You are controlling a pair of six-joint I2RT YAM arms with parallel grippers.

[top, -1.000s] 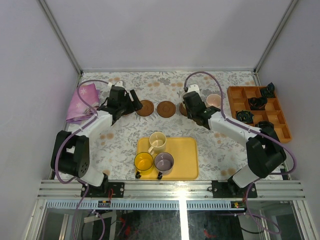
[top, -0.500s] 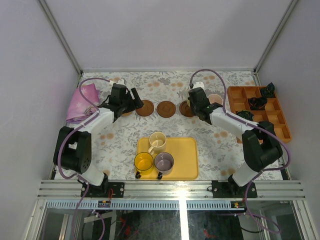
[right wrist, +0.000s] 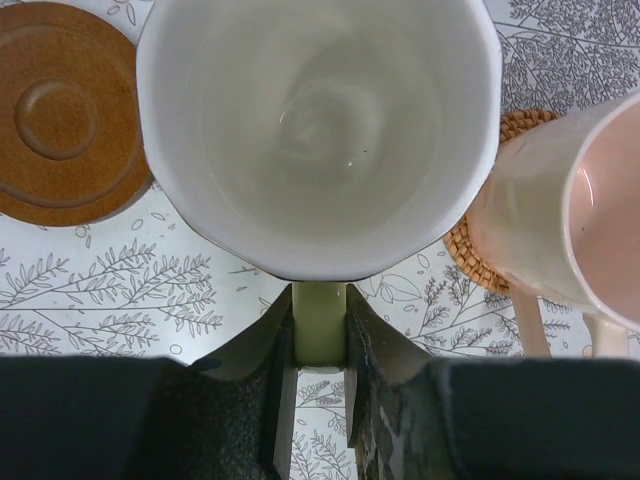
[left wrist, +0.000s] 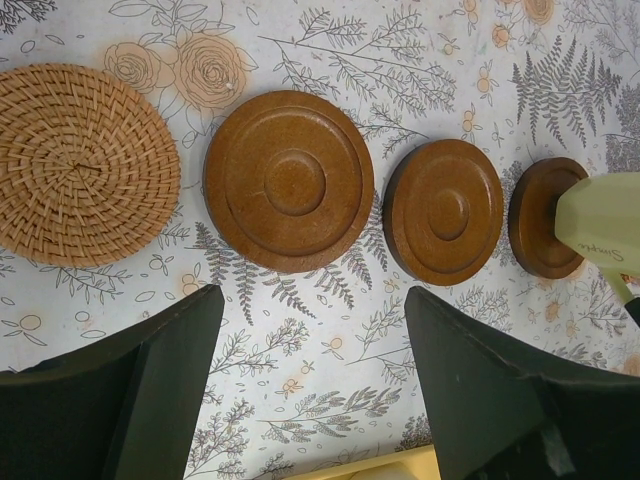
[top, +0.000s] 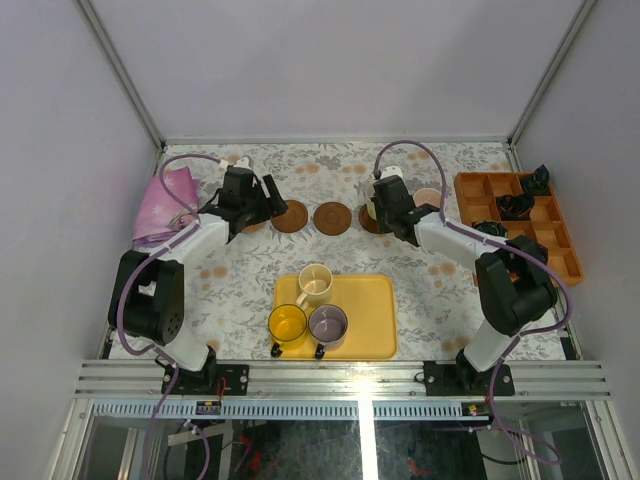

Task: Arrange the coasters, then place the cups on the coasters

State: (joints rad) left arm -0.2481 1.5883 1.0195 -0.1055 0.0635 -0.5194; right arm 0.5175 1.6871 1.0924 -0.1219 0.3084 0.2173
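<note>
Near edge: yellow tray (top: 380,335) holds three cups that are not on coasters yet. They are the yellow cup (top: 288,323), the purple-grey cup (top: 328,323), and the cream cup (top: 315,283) just behind them.

Further out is the coaster row, left to right:
- left woven coaster (left wrist: 85,165)
- large brown coaster (left wrist: 290,180)
- middle brown coaster (left wrist: 445,210)
- right brown coaster (left wrist: 540,230)
- right woven coaster (right wrist: 475,255)

That's five in one line with fairly even gaps, so I judge the arranging part done.

Cups on the row:
- pink cup (right wrist: 560,220) stands on the right woven coaster, so one is placed.
- pale green-white cup (right wrist: 320,130) is in the right gripper (right wrist: 320,300), jaws clamped on its handle. It sits at the right brown coaster, overlapping that disc's edge in the left wrist view. Cannot tell whether its base rests on the disc or hangs just above.

Left gripper (left wrist: 315,310) is empty, jaws spread wide. It hovers over the tablecloth on the near side of the large brown coaster.

Status: coasters done, one cup of five down, the second at its spot but not released.

Left to do — centre and let go of the pale cup, then move the three tray cups to the left woven coaster and the two bare brown ones.
</note>
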